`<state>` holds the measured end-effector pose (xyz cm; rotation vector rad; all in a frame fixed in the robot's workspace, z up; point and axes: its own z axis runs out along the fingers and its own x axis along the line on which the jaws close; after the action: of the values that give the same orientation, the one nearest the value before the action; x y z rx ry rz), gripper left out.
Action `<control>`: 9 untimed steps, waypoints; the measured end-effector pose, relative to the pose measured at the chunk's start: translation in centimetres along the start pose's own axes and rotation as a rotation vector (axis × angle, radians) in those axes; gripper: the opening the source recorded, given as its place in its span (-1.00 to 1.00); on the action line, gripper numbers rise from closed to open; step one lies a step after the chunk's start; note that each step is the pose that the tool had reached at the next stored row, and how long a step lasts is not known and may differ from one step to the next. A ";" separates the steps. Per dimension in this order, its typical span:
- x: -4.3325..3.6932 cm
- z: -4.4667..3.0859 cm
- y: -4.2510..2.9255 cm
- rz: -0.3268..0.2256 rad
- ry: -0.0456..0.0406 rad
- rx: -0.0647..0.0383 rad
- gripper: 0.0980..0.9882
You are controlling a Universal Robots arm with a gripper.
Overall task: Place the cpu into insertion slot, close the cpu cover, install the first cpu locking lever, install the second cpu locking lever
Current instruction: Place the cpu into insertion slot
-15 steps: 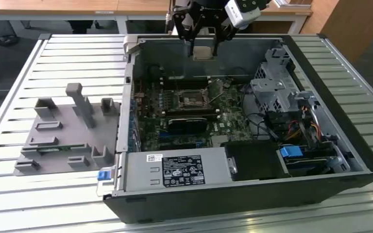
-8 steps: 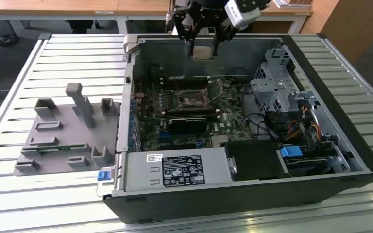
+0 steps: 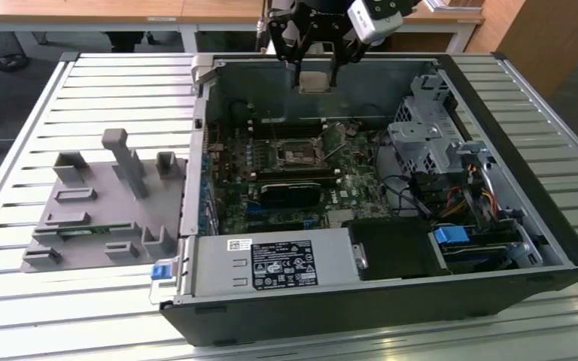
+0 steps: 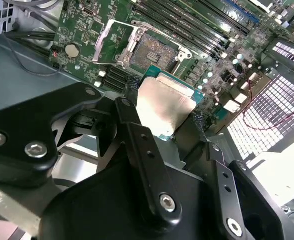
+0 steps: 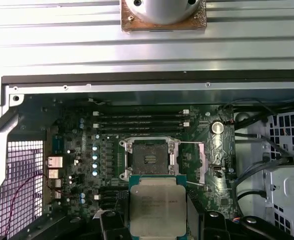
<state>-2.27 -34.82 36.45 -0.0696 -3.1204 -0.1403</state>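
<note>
Gripper [image 4: 165, 100] w/ cpu [image 5: 154, 206] near insertion slot [image 5: 148, 160]

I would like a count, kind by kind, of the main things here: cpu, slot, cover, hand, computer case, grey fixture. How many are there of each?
cpu: 1, gripped in the hand
slot: 1, empty
cover: 1, swung open beside the slot
hand: 1
case: 1, open
grey fixture: 1, beside the case
Total: 6
</note>
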 end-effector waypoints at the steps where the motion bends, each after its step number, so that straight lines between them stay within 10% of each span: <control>1: 0.00 0.00 0.00 0.002 -0.0002 0.000 0.00; 9: 0.00 0.00 0.00 0.020 -0.0017 0.000 0.00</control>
<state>-2.27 -34.83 36.44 -0.1003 -3.1203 -0.1406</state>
